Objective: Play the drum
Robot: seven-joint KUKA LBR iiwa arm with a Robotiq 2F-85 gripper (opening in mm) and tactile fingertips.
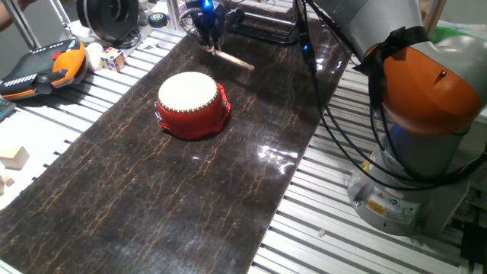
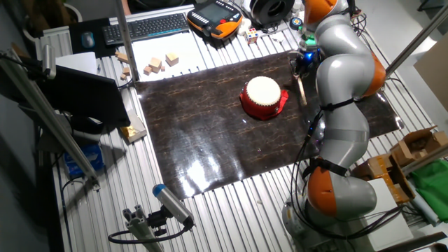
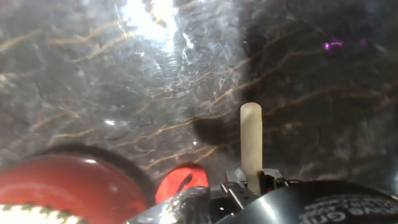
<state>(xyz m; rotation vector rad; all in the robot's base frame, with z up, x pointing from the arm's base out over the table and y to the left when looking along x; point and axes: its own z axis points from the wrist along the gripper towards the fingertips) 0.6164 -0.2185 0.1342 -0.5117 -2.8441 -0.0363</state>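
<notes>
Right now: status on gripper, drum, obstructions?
Gripper shut on wooden stick, low over mat. Drum upright mid-mat, skin bare. Nothing between stick and drum.

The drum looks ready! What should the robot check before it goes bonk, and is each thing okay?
1. Stick in the gripper: ok, hand view shows it clamped at its base.
2. Grip firmness: cannot tell.
3. Drum upright, skin facing up: ok.
4. Skin bare, nothing lying on it: ok.
5. Stick over the skin: not ok, it sits beside the drum over the dark mat.
6. Cables away from the drum: ok.
</notes>
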